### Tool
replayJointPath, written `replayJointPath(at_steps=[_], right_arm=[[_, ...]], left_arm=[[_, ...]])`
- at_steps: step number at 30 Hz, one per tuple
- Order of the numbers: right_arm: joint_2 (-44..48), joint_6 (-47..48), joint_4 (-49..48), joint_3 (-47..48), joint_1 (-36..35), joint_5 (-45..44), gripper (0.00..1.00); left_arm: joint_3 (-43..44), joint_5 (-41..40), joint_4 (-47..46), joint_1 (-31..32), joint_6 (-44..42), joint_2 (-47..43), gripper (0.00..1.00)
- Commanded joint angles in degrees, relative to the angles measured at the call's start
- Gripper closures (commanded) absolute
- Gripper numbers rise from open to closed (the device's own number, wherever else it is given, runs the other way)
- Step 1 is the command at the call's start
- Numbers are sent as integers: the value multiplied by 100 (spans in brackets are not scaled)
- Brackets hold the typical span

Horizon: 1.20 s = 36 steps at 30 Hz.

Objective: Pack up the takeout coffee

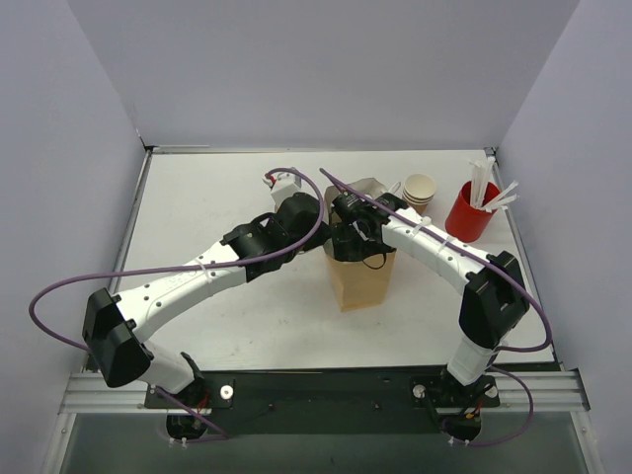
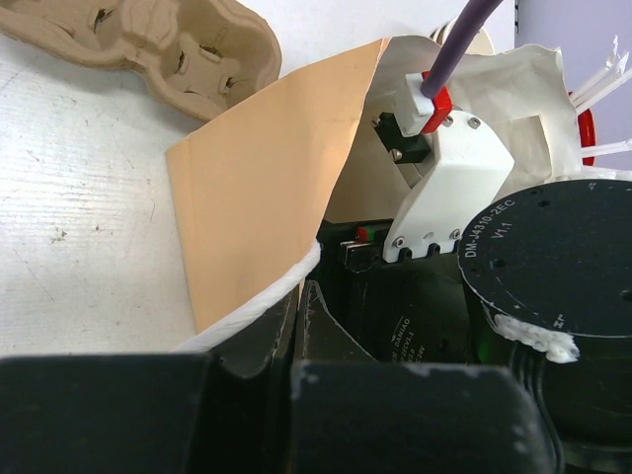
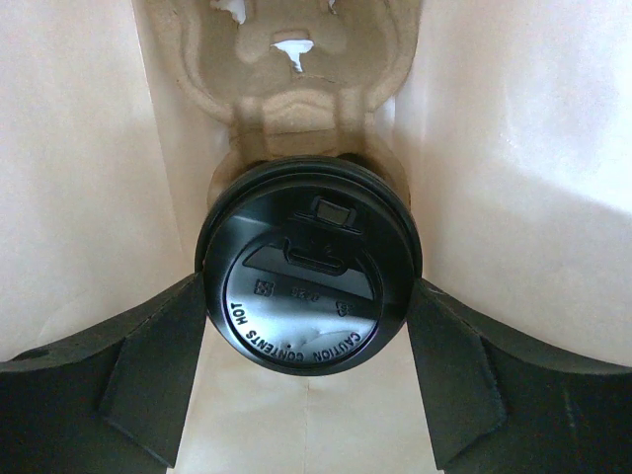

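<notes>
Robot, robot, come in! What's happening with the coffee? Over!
Left gripper shut on the bag rim. Right gripper clamped on the coffee cup, lid on, inside the bag by the carrier. Nothing seen in the way. Over.

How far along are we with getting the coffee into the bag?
Done: the paper bag stands open, with the left gripper pinching its edge and a pulp carrier already inside. In hand: the right gripper holds the lidded takeout coffee down in the bag, over the carrier. Left: I cannot tell whether the cup is seated in a slot. After that, release and withdraw.
</notes>
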State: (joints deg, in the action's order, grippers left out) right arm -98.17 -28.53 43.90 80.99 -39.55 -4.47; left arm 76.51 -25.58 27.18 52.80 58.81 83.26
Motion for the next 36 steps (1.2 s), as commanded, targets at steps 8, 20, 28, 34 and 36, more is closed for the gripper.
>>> replayJointPath(at_steps=[8,20,28,34,36], right_arm=[[-238,6,84,-365,0,-485,60],[-290,-3,-39,-523,0,-520,60],[-290,6,-83,-567,0,-537,60],[-299,14,-83,-576,0,-529,60],[-299,14,-83,-576,0,-529,60]], left_arm=[[83,45,-160,3,-27,-284,100],[83,36,-143,-6,-18,-267,100],[92,45,-143,-6,-18,-258,100],[92,53,-143,3,-27,-249,100],[83,53,-134,-6,-27,-249,100]])
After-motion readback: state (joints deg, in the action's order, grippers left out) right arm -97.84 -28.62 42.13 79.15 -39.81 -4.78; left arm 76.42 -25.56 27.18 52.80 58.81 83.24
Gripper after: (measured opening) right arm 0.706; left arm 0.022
